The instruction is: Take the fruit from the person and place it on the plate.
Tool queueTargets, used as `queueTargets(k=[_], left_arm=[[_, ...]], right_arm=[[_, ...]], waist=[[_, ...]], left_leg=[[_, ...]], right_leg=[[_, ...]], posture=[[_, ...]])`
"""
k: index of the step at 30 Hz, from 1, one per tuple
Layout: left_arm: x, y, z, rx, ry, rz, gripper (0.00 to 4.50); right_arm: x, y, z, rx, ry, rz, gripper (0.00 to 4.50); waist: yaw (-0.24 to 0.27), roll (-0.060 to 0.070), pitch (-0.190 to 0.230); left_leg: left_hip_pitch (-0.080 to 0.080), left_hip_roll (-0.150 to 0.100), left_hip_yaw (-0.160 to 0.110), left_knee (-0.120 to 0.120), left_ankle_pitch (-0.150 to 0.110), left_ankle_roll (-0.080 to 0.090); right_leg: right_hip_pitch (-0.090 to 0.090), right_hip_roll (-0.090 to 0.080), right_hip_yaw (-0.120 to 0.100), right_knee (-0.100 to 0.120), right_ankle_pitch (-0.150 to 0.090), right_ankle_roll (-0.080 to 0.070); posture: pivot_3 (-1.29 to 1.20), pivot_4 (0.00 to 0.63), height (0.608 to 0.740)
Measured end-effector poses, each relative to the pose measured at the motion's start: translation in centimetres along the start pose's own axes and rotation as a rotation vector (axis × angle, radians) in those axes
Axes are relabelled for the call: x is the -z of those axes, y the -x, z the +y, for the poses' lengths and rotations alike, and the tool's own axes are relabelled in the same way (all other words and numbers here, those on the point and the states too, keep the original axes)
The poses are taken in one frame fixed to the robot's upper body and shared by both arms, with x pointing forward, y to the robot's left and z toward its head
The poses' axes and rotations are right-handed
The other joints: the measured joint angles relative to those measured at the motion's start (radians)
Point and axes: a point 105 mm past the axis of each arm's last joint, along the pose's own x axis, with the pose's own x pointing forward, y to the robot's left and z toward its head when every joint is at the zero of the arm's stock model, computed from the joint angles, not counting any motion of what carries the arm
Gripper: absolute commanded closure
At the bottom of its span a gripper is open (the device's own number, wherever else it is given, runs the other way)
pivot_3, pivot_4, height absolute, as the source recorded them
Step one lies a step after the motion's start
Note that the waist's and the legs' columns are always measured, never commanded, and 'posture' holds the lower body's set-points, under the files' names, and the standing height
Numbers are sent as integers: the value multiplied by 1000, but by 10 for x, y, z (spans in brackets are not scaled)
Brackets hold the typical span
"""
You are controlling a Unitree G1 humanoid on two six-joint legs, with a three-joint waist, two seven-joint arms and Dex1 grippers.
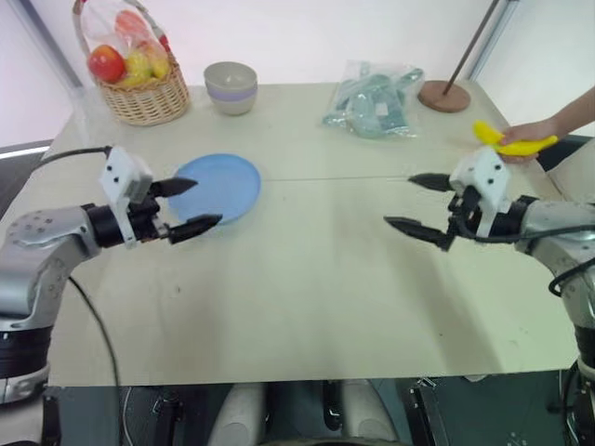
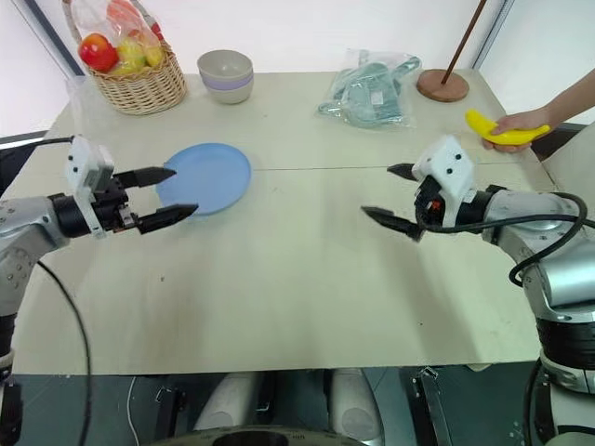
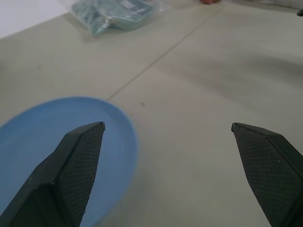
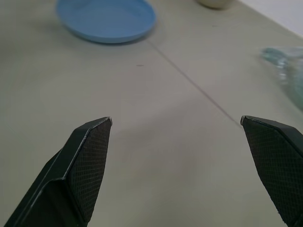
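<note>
Nearest the camera: right gripper [image 1: 420, 202], fingers spread wide and empty, hovering over the table [image 1: 307, 279]. Beyond and to its right, at the far table edge, the banana [image 1: 514, 141] in a person's hand [image 1: 532, 136], long axis crosswise. Closer to the right arm. Left gripper [image 1: 189, 204] likewise wide, beside the plate [image 1: 223, 184].

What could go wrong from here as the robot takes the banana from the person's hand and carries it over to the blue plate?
1. The person's hand wraps the banana near its middle, so the open right gripper might pinch fingers.
2. The plate lies far across the table, beside the open left gripper; the right arm's long carry could end in a drop.
3. The plastic bag and the round wooden base sit near the handover spot and could get bumped.
</note>
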Motion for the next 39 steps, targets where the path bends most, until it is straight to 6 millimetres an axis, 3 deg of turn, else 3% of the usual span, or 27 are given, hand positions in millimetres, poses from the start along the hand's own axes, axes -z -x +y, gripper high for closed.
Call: queueTargets(k=[16, 39], left_arm=[[-1, 8, 2, -6, 16, 9, 0], [10, -4, 5, -25, 32, -1, 0]], right_arm=[[-4, -7, 9, -60, -11, -25, 42], [-6, -9, -3, 9, -9, -56, 42]], waist=[[3, 0, 0], [3, 0, 0]], left_leg=[[-2, 0, -1, -1, 0, 0], [-3, -1, -1, -1, 0, 0]], right_leg=[[2, -2, -1, -9, 2, 3], [2, -2, -1, -10, 2, 3]], posture=[[0, 150, 740], [0, 150, 740]])
